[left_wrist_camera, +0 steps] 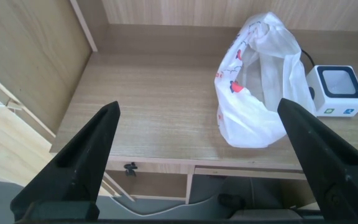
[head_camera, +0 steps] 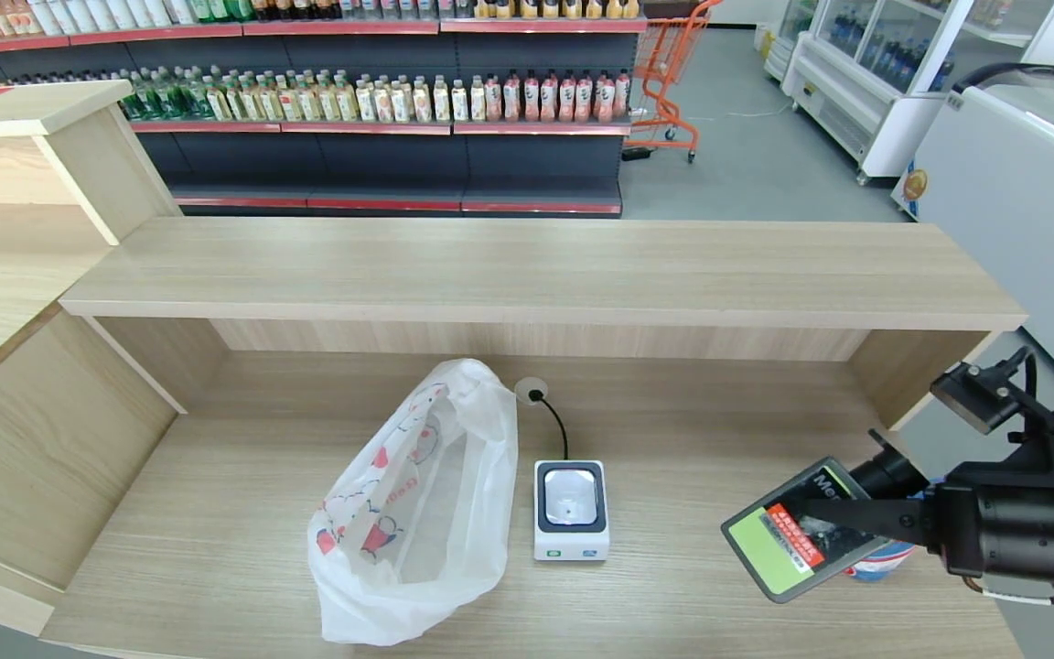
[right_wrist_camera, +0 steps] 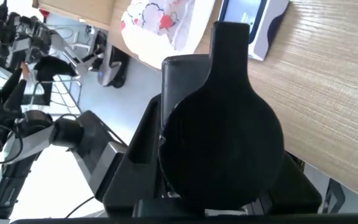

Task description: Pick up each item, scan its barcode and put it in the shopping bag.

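Packet (head_camera: 769, 554), flat and dark grey with a green and red label, was pinched in the right gripper (head_camera: 820, 517) and held tilted above the right end of the counter (head_camera: 673, 595), well right of the scanner (head_camera: 570, 508). 1 black finger lay across the label. Under the packet's right corner a blue and white tub (head_camera: 879, 560) stood on the counter, mostly hidden.

The white plastic bag (head_camera: 417, 513), printed with red figures, stood slumped with its mouth open near the middle of the counter. The scanner sat just beside it on the right, window up, with its black cable (head_camera: 554, 421) running back to a hole in the counter.

The left gripper (left_wrist_camera: 199, 109) hung over the counter's front edge, left of the bag, its 2 fingers (left_wrist_camera: 86, 155) spread wide and holding nothing.
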Controlling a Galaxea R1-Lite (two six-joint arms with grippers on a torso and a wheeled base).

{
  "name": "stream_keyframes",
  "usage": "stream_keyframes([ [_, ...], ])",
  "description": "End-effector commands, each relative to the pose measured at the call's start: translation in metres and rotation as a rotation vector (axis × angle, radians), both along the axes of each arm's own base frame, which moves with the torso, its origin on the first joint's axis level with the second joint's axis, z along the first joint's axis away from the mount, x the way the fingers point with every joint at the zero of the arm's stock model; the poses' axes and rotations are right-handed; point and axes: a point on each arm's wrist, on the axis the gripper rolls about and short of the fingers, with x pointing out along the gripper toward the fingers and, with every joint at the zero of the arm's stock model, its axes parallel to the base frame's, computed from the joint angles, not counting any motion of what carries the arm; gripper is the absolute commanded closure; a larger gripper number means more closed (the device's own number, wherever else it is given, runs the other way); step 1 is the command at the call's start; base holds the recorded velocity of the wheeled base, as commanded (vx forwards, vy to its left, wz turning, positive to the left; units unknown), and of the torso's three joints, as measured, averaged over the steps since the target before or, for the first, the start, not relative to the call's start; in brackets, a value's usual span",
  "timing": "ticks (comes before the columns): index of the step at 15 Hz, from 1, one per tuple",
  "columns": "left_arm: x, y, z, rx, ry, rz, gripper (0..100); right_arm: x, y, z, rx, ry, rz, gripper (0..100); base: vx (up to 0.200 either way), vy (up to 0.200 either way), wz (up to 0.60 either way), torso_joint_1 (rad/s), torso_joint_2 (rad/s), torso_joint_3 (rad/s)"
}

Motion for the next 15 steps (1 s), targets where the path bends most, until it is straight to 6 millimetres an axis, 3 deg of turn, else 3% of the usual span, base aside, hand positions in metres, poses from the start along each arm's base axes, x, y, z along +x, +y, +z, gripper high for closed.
stream_keyframes([
  [1,0.0,0.0,0.0,0.002,0.0,0.0,0,0.001,0.001,-0.003,-0.002,0.015,0.006,100,0.0,0.0,0.0,0.0,0.0,0.0],
  [3,0.0,0.0,0.0,-0.001,0.0,0.0,0,0.002,0.001,-0.003,-0.002,0.016,0.006,100,0.0,0.0,0.0,0.0,0.0,0.0],
  [10,0.0,0.0,0.0,-0.001,0.0,0.0,0,0.024,0.009,-0.005,-0.103,-0.067,-0.073,100,0.0,0.2,0.0,0.0,0.01,0.002],
  [12,0.0,0.0,0.0,0.001,0.0,0.0,0,0.039,0.014,-0.017,-0.137,-0.066,-0.096,100,0.0,0.2,0.0,-0.002,0.0,0.0],
  [15,0.0,0.0,0.0,-0.001,0.0,0.001,0,0.061,0.02,-0.042,-0.19,-0.055,-0.123,100,0.0,0.0,0.0,0.0,0.0,0.0],
])
